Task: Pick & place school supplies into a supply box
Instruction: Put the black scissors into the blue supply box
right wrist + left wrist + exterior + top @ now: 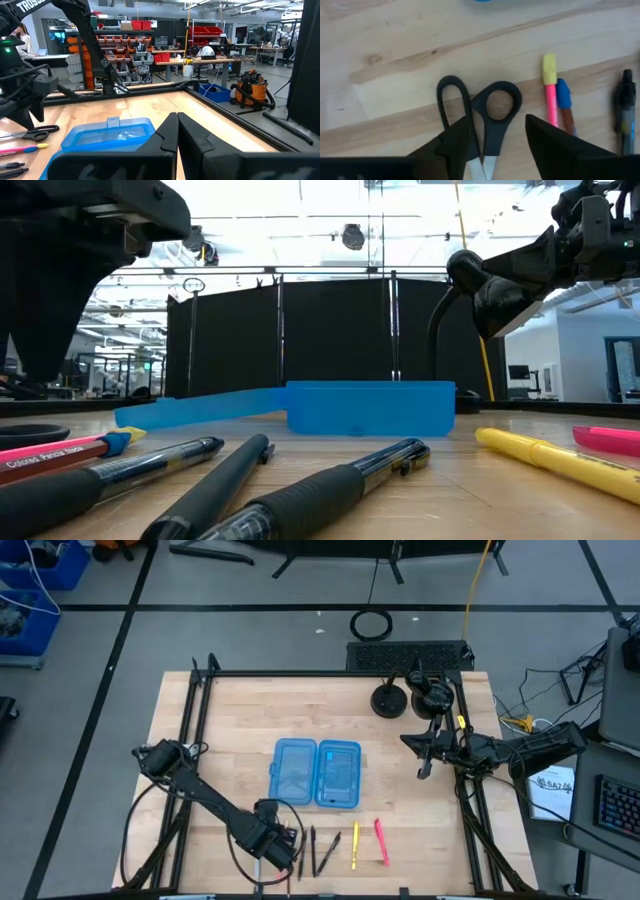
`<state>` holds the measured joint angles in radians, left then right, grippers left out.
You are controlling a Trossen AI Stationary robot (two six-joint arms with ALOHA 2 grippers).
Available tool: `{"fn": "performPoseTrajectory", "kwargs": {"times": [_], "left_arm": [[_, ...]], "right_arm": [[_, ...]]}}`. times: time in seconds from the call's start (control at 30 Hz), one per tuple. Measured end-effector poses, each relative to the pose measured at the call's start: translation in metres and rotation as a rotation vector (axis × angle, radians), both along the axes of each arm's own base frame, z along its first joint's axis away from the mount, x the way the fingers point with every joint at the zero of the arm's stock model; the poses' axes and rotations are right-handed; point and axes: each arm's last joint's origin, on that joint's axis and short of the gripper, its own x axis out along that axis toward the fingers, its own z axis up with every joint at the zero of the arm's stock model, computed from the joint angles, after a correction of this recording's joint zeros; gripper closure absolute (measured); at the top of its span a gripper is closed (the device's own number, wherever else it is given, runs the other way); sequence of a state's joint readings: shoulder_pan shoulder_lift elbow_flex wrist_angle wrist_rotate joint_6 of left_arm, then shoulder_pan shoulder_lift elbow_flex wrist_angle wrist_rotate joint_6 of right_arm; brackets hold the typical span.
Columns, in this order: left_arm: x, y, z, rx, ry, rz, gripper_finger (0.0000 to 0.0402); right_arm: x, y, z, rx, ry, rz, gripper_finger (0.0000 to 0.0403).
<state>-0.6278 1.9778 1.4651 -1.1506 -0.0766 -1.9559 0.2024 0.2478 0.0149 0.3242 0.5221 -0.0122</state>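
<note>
The scissors (pixel 485 112), with black handle loops, lie flat on the wood near the table's near edge. My left gripper (pixel 497 120) hangs open just above them, one finger on either side of the handles; the blades stick out from under it toward the near edge. Beside them lie a pink pen with a yellow cap (pixel 550 92), a blue-capped pencil (pixel 564 102) and black pens (pixel 320 852). A yellow pen (pixel 355 846) and a pink pen (pixel 381 841) lie farther right. The blue supply box (pixel 315 773) lies open at the table's middle. My right gripper (pixel 177 117) is shut, raised at the right side.
Two black round objects (pixel 388 700) stand near the table's far right corner, by the right arm. A black metal frame (pixel 190 730) runs along the table's edges. Bare wood (pixel 220 710) lies left of and beyond the box.
</note>
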Motion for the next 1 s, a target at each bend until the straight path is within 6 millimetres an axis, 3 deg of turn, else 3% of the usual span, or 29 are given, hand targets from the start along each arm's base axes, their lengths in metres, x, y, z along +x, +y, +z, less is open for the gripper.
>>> {"fn": "performPoseTrajectory", "kwargs": {"times": [0.27,0.5,0.73,1.0], "left_arm": [[-0.005,0.003,-0.010,0.008,0.022,0.009,0.0185],[-0.012,0.006,-0.037,-0.041,0.027,0.032,0.0204],[-0.014,0.009,-0.042,-0.049,0.026,0.028,0.0221],[-0.015,0.021,-0.064,-0.125,-0.033,-0.011,0.0254]], "right_arm": [[0.000,0.000,0.000,0.000,0.000,0.000,0.0403],[0.000,0.000,0.000,-0.001,0.001,0.000,0.0403],[0.000,0.000,0.000,-0.003,0.001,0.000,0.0403],[0.000,0.000,0.000,-0.003,0.001,0.000,0.0403]]}}
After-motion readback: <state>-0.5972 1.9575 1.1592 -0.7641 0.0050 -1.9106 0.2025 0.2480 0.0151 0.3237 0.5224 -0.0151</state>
